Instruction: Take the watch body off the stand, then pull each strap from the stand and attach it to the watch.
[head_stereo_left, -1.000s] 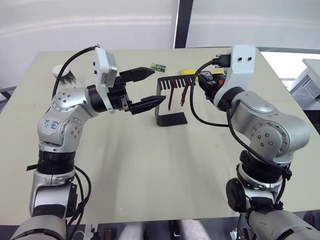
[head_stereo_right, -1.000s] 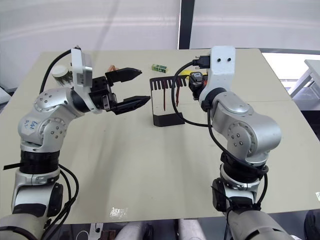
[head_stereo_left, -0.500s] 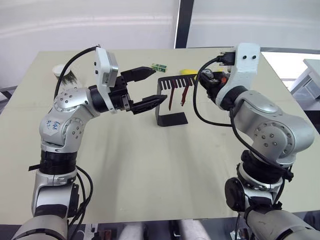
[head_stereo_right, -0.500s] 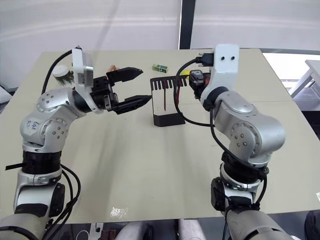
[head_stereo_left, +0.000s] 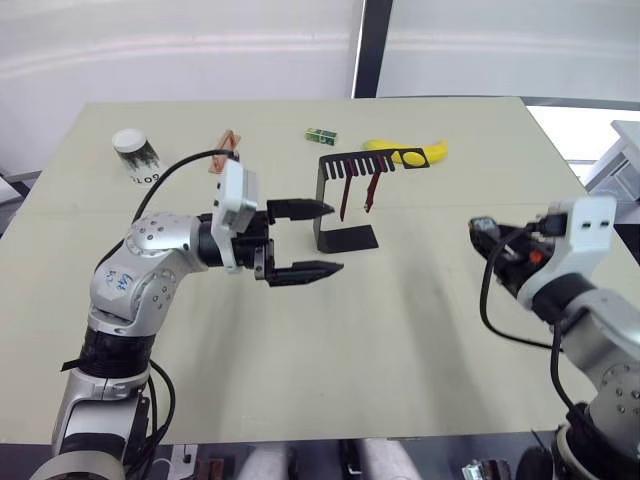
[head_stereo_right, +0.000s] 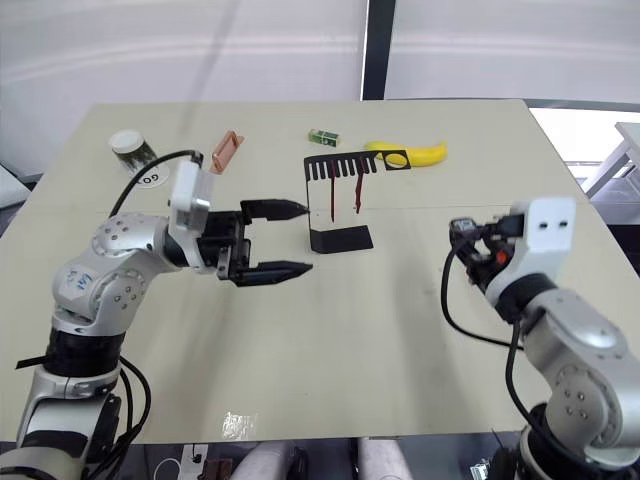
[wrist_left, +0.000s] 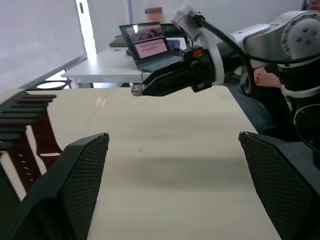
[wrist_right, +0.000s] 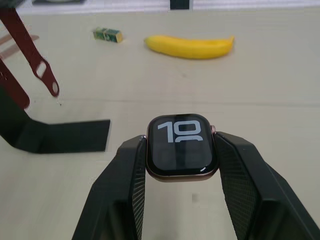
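Now right hand (wrist_right: 181, 165) grips watch body (wrist_right: 181, 146), well off stand (head_stereo_left: 345, 200).

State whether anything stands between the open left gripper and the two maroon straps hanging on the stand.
The stand's black upright does. The left gripper is open beside the stand, and the upright lies between it and the straps.

Glossy glass watch body (wrist_right: 181, 146), matt black metal stand (head_stereo_left: 340, 215), smooth table (head_stereo_left: 400, 320).

Silver jointed arms, white wrist modules, black cables
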